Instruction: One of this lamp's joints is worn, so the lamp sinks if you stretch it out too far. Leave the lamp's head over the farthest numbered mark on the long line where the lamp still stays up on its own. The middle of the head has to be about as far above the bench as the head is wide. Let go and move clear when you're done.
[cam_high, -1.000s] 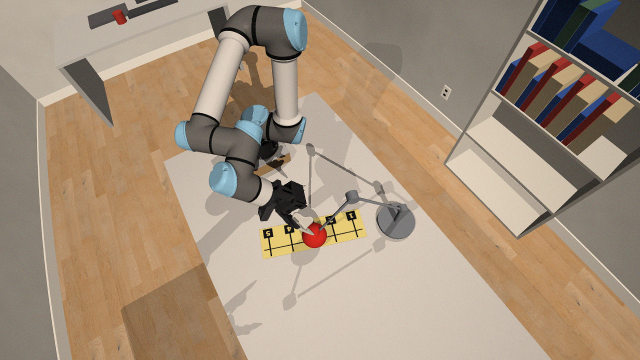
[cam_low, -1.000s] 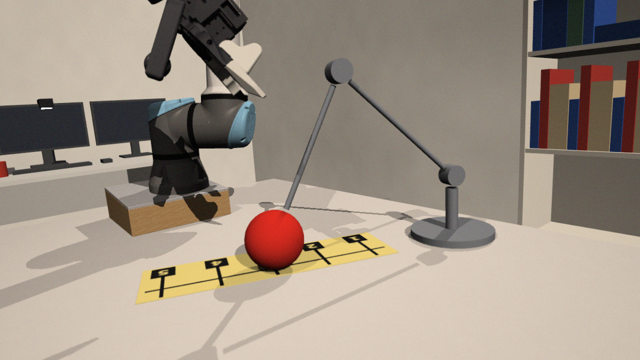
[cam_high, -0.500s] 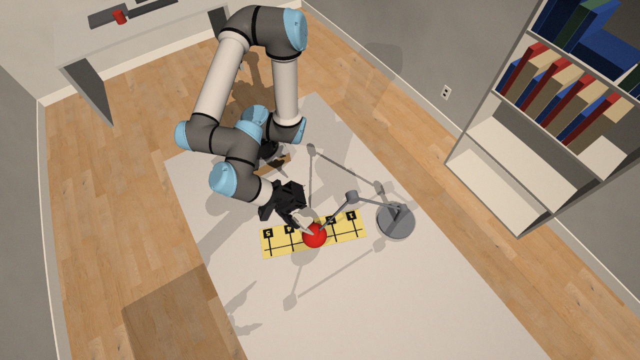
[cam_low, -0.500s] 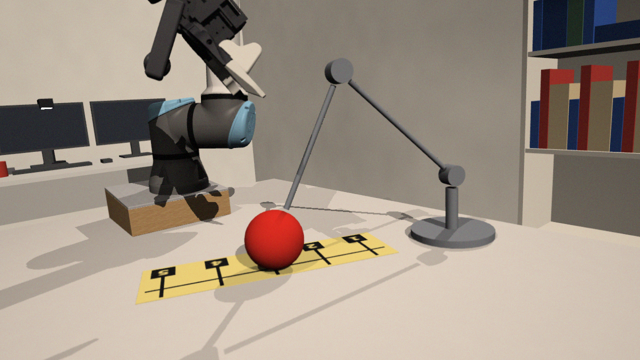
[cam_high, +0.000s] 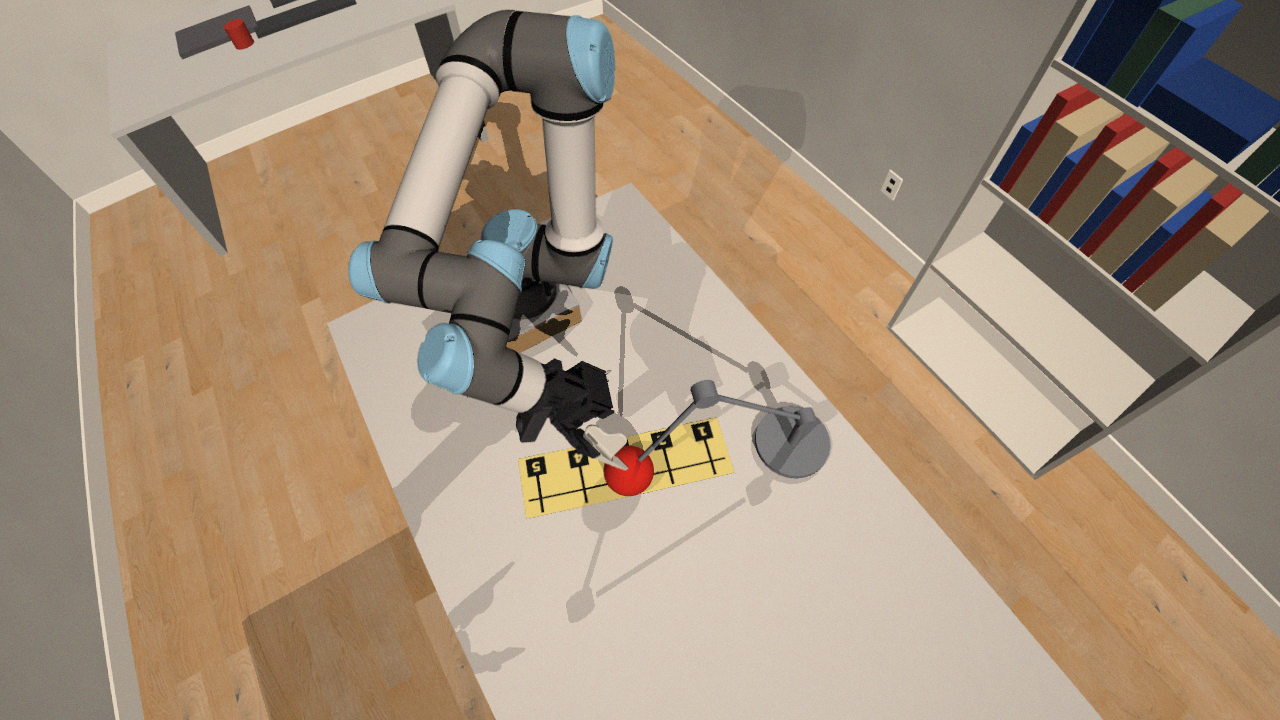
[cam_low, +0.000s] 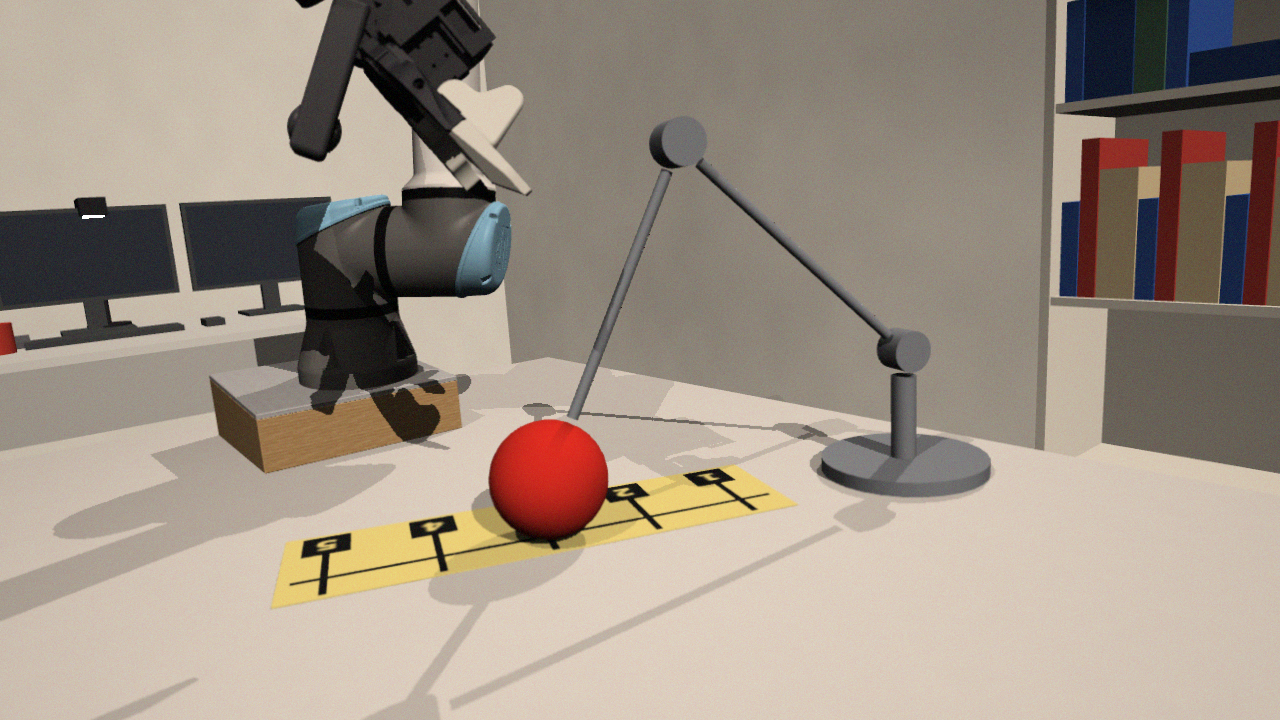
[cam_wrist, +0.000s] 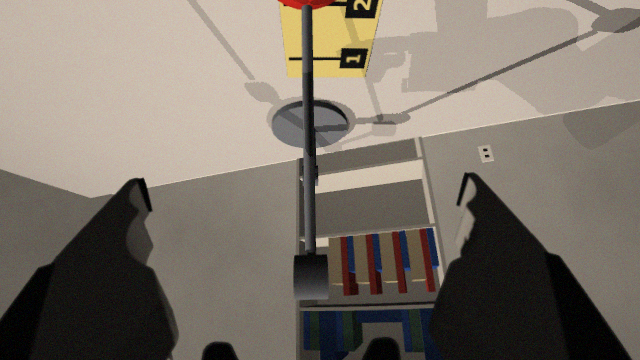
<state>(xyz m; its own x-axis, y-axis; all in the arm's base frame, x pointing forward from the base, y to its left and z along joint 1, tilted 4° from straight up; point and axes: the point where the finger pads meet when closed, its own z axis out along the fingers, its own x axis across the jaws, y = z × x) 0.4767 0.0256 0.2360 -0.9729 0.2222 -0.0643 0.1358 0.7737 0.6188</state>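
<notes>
Hovering, two fingers (cam_high: 610, 447) (cam_low: 508, 170) spread, released; one red head (cam_high: 628, 471) (cam_low: 548, 480) (cam_wrist: 307, 4), five numbered marks

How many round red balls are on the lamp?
1. The red ball is at the low end of the lamp's arm, over the yellow strip.

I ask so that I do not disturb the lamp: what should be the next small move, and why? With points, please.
Probably back the gripper (cam_high: 577, 450) (cam_low: 418, 170) (cam_wrist: 306, 178) slightly farther away, fingers open: it appears to hold nothing, while the red head (cam_high: 628, 471) (cam_low: 548, 480) (cam_wrist: 306, 3) hangs between marks 2 and 4, apparently unsupported by it.
</notes>
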